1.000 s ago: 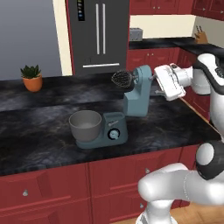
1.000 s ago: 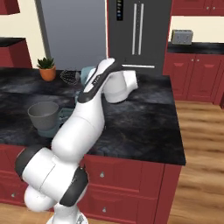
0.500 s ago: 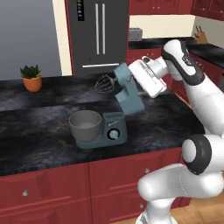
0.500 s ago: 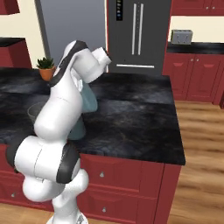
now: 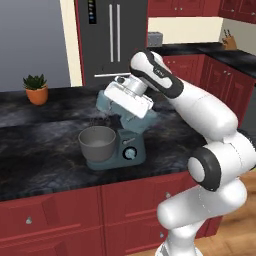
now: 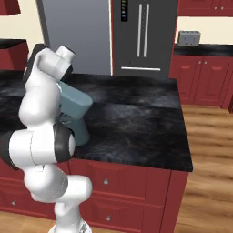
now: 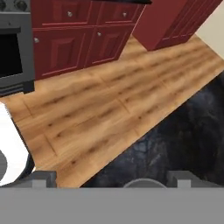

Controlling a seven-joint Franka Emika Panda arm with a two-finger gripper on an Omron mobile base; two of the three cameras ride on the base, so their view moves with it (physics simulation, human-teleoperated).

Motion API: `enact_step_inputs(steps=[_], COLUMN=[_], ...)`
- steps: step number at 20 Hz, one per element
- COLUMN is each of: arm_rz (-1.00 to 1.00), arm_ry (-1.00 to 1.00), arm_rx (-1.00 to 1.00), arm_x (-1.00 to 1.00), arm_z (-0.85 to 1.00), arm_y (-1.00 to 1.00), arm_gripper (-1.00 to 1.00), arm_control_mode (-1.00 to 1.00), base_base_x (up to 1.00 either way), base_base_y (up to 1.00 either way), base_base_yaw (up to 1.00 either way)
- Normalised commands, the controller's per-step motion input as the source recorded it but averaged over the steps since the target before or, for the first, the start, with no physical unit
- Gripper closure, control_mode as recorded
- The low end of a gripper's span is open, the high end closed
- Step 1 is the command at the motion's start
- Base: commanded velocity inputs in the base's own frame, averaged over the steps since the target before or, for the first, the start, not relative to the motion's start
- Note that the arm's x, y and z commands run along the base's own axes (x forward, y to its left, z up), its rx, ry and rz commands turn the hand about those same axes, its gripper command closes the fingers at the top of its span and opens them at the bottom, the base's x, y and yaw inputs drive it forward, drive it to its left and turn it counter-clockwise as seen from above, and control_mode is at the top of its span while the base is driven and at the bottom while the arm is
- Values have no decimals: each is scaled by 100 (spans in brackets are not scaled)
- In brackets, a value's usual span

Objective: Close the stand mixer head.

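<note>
The teal stand mixer [image 5: 131, 145] stands on the dark counter [image 5: 45, 150], its grey bowl [image 5: 98, 144] at the front. The stand mixer head [image 5: 102, 104] slopes down over the bowl, and the beater [image 5: 100, 121] hangs just above the bowl's rim. My gripper [image 5: 118, 98] lies flat along the top of the head, the white hand covering most of it. In the right base view the head [image 6: 76, 102] pokes out from behind my arm. In the hand view the gripper [image 7: 113, 179] is open, its fingertips [image 7: 43, 177] wide apart with nothing between them, above wooden floor and the counter's edge.
A potted plant [image 5: 36, 90] sits at the counter's far left. Behind the counter stands a dark fridge [image 5: 112, 40], with a toaster [image 6: 189, 37] and a knife block [image 5: 229, 42] on the back counter. Red cabinets [image 7: 83, 35] and an oven [image 7: 11, 52] line the wooden floor.
The mixer head has swung down from upright toward the bowl, with my hand riding on it left and down. The beater now hangs at the bowl's rim.
</note>
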Motion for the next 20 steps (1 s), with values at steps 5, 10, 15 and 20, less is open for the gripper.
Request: enact_step_inputs(steps=[5,10,15,20], arm_rz=[2,0,0,0], arm_ry=[-27,-35,-18,0], arm_rx=[-27,-27,-18,0], arm_x=[-31,-44,-23,0], arm_z=[16,12,0,0], arm_y=[65,3,0,0], arm_gripper=[-100,-100,-100,-100], arm_control_mode=[-100,-100,-100,-100], base_base_x=[0,0,0,0], base_base_y=[0,0,0,0], base_base_yaw=[0,0,0,0])
